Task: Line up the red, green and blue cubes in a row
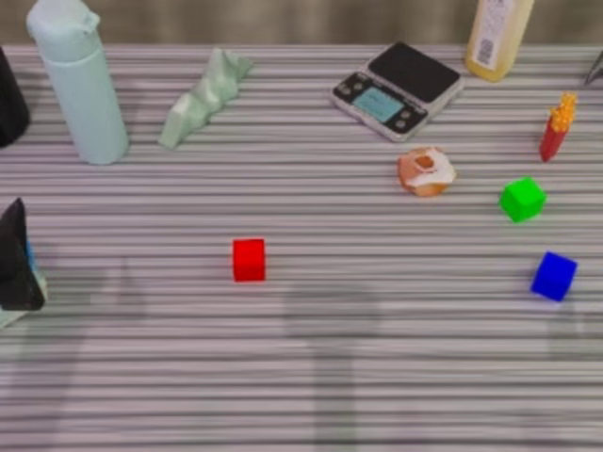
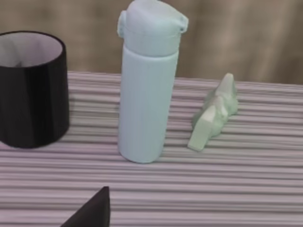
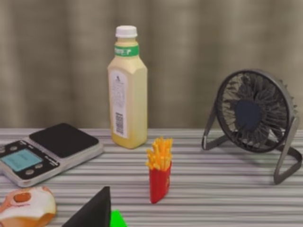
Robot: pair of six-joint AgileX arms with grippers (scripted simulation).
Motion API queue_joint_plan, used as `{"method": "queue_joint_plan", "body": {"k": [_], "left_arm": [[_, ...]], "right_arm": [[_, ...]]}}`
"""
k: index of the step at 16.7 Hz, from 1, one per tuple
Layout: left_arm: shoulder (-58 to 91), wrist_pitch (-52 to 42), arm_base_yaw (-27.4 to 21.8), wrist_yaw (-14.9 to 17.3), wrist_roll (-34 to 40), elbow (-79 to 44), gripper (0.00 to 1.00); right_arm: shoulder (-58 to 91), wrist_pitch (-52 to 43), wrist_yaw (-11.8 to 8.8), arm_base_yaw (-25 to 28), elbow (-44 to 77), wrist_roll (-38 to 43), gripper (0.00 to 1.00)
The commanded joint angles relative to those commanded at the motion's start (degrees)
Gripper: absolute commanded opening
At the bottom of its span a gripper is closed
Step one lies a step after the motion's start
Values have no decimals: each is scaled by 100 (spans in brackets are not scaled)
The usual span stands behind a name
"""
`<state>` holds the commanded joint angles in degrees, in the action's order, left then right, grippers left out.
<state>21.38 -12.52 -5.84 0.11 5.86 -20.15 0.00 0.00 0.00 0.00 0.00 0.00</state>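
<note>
The red cube (image 1: 249, 260) sits alone near the table's middle. Far to its right are the green cube (image 1: 522, 199) and, closer to the front, the blue cube (image 1: 553, 276). None of the three is held and they form no row. My left gripper (image 1: 19, 264) shows only as a dark shape at the table's left edge, far from every cube. My right gripper (image 3: 94, 210) does not appear in the top view. In the right wrist view a dark part of it pokes in, with a corner of the green cube (image 3: 117, 220) right beside it.
Along the back stand a black cup (image 1: 9, 99), a pale flask (image 1: 77, 80), a crumpled green figure (image 1: 203, 97), a kitchen scale (image 1: 398, 89) and a yellow bottle (image 1: 497, 36). A fries carton (image 1: 558, 127) and a pastry (image 1: 426, 170) lie near the green cube. A fan (image 3: 253, 113) stands at the far right.
</note>
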Motion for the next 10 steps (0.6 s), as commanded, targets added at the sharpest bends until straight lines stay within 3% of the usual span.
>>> {"method": "queue_joint_plan", "body": {"k": [10], "left_arm": [[6374, -3196, -1373, 39, 1443, -4704, 100]], "right_arm": [[0, 0, 0, 0, 0, 0, 100]]}}
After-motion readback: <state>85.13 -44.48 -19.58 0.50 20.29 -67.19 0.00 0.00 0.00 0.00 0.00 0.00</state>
